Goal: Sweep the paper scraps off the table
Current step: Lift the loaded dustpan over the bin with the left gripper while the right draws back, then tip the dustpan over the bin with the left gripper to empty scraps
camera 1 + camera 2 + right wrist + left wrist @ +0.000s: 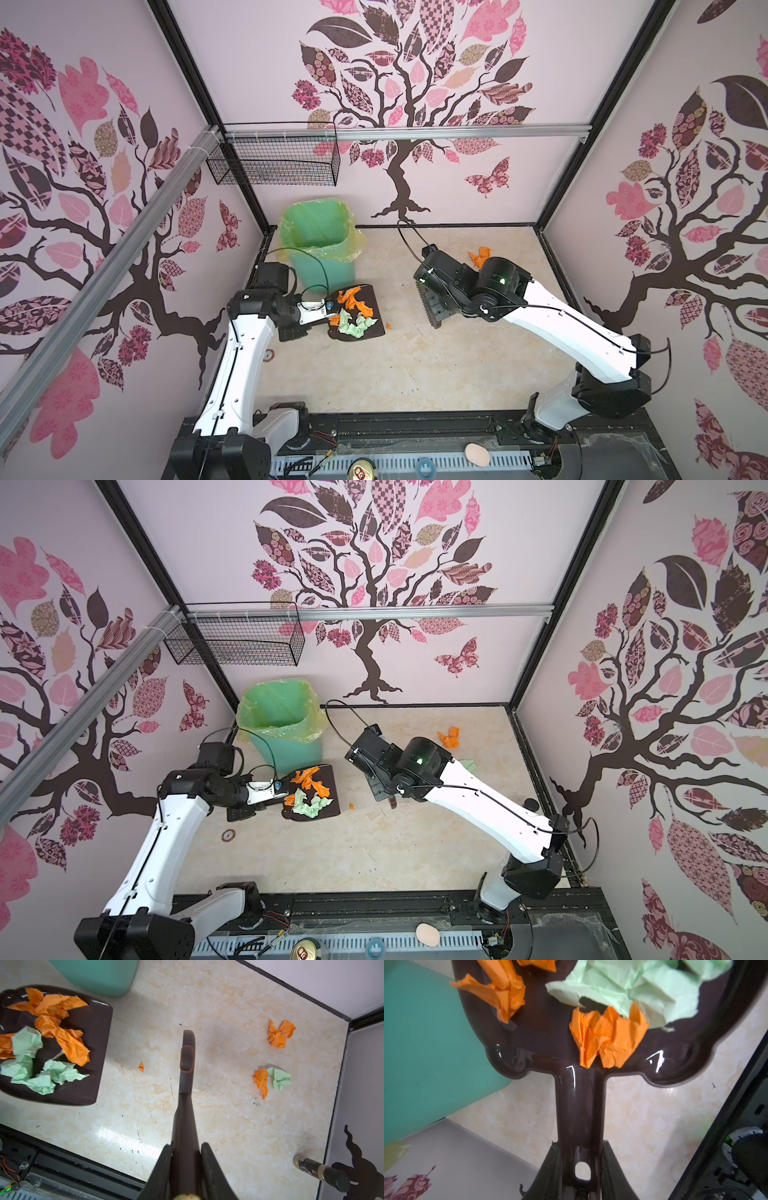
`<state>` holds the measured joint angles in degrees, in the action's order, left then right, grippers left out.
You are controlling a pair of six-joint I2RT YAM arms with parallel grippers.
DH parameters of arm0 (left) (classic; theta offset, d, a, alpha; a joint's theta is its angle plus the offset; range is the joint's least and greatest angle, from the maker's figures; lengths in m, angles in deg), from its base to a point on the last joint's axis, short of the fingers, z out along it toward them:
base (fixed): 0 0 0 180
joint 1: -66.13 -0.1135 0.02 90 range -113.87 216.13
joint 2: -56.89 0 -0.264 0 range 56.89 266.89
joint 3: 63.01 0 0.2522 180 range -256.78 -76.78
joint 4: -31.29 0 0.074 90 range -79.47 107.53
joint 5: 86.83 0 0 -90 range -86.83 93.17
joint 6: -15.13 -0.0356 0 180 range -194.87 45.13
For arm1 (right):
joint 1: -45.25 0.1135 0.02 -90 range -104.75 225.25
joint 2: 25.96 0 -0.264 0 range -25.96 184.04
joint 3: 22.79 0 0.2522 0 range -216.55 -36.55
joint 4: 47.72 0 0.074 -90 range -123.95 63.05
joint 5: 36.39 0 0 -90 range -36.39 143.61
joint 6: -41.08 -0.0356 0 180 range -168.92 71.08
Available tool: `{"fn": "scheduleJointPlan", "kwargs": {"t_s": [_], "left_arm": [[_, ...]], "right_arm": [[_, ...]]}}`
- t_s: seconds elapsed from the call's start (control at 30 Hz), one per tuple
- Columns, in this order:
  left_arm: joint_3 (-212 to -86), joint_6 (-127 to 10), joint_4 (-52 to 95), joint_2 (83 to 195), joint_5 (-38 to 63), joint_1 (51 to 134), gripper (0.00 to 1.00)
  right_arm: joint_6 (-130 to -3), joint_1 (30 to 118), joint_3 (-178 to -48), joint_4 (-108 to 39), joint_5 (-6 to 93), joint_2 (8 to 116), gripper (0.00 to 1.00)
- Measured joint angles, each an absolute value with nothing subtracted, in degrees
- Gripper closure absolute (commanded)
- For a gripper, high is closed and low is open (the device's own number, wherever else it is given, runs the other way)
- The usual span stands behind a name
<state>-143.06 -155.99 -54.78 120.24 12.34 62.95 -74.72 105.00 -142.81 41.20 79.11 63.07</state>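
The dustpan [544, 1028] handle is gripped by the left pincer [580, 1147]; the brush [187, 1059] handle is clenched by the right pincer [186, 1146]. Most paper scraps [68, 1047] are heaped in the dustpan; farther back, several are seen loose on the worktop [228, 1126].

Seen from above, the right arm's own wrist covers the right end effector [186, 1145] and most of the brush [434, 311]; only a strip of bristles peeks out in a top view. That arm also hides part of a mint scrap [469, 765] lying just beside it. In both wrist views the dustpan [539, 1028] runs off the picture's edge, and so does the green bin [425, 1043]. The left end effector [580, 1144] is cut off too, with only its fingers showing. The label on the small bottle [322, 1173] by the wall is too small to read.
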Motion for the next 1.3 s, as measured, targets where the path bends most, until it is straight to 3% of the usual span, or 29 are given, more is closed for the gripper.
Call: {"fn": "scheduleJointPlan", "kwargs": {"t_s": [0.57, 1.3], "left_arm": [[-171.0, -162.0, -72.9, 132.5, 17.8, 53.1, 1.0], [-213.1, -163.7, -76.2, 164.4, 15.9, 46.9, 1.0]], "right_arm": [[-74.4, 104.0, -136.2, 36.3, 77.1, 60.6, 1.0], [-73.1, 103.7, -129.0, 30.8, 74.2, 60.0, 1.0]]}}
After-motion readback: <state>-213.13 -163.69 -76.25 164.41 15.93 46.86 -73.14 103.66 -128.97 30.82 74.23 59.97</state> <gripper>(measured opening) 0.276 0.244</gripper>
